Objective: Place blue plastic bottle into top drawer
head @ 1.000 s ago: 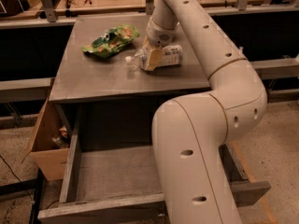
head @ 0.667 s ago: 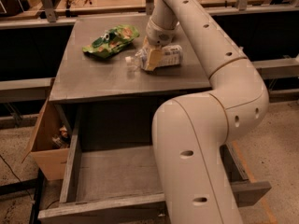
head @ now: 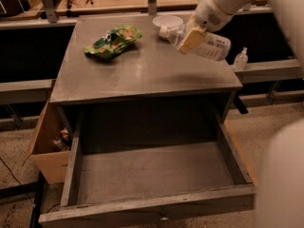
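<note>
snack bag point(head: 112, 41), white bowl point(head: 167, 21): on table point(head: 142, 75) | pump bottle point(head: 241, 59): right ledge point(head: 268, 70) | cardboard box point(head: 47, 148): left

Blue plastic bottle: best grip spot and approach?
Grip the blue plastic bottle mid-body, across the round barrel, from above: it lies sideways, cap toward the white bowl. The pincer clamps it there, above the table near its right edge.
</note>
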Motion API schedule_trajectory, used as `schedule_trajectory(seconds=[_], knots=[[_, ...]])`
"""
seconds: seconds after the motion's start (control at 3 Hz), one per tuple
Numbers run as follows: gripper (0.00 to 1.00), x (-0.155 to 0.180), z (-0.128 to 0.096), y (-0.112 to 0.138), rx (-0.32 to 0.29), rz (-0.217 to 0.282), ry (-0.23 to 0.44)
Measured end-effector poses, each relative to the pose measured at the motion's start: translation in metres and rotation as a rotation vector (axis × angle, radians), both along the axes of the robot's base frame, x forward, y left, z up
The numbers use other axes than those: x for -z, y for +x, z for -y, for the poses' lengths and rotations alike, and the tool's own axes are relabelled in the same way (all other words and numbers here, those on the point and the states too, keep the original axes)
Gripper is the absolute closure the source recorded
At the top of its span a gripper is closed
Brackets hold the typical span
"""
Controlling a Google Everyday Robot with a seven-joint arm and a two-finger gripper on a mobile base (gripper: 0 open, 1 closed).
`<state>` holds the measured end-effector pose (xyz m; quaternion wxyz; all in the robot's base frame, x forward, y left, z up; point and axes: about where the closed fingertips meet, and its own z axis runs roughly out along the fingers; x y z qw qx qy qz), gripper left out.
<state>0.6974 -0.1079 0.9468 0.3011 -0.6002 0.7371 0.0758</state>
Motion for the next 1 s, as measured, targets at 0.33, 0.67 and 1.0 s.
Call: schedule_trajectory(seconds=[0.33, 0.67, 1.0], knots=[[1.00, -0.024, 0.017, -0.032, 0.052, 0.018, 0.025], [1.00, -0.024, 0.017, -0.032, 0.052, 0.018, 0.026], [1.00, -0.014, 0.008, -0.055, 0.045, -0.022, 0.043]])
